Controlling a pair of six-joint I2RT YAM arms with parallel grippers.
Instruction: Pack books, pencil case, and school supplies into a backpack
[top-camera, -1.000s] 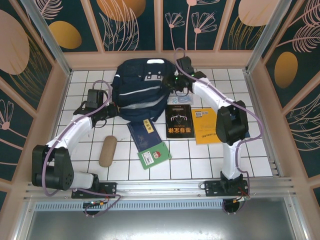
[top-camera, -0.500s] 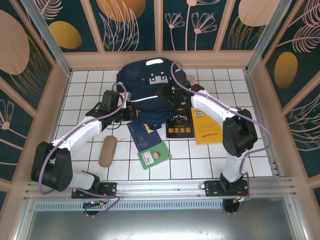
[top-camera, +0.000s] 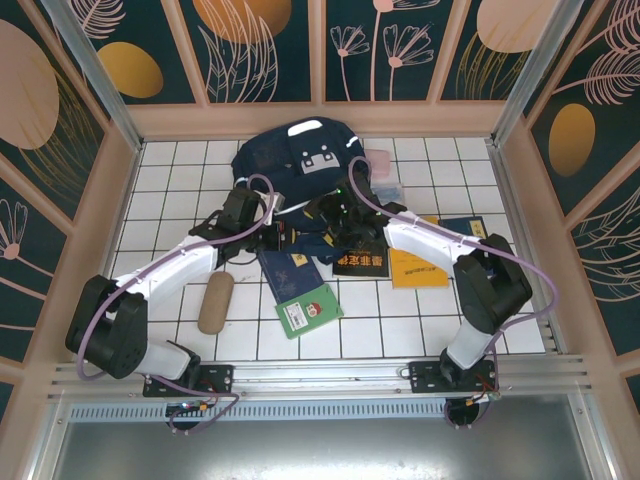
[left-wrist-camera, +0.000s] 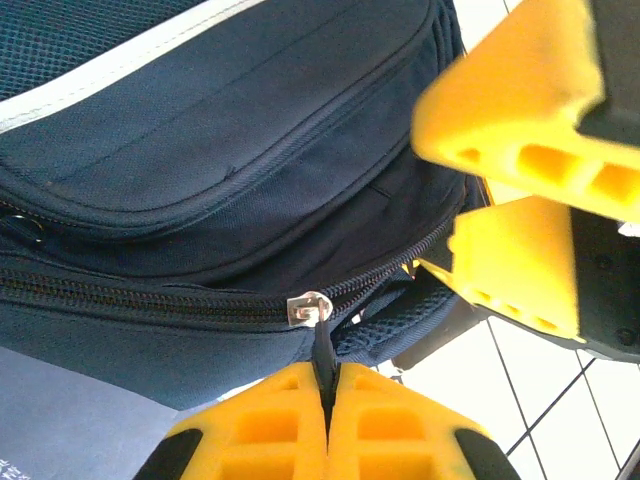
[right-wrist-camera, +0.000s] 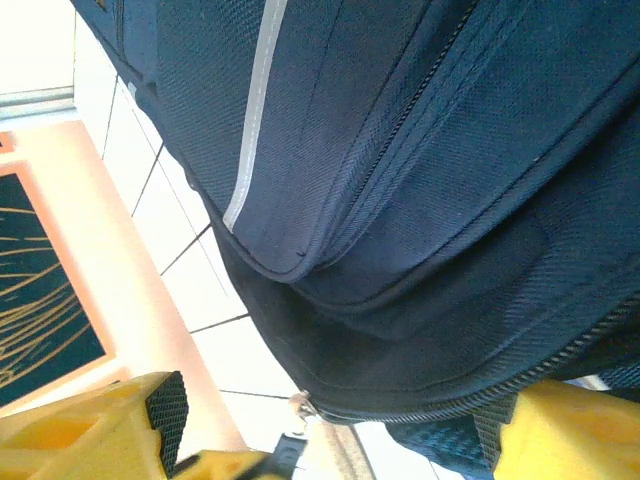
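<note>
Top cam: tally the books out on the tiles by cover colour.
Navy book: 1
Black book: 1
Yellow-orange book: 1
Green book: 1
Total: 4
Dark flat thing beyond the yellow-orange book: unclear, not counted.

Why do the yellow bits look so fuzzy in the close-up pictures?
Left wrist view: the right gripper sits close to the lens, so its yellow fingers blur, while the zipper pull on the backpack is sharp. Right wrist view: its own fingers at the bottom corners blur too; the fabric weave is crisp. Top external view: even light, everything sharp.
</note>
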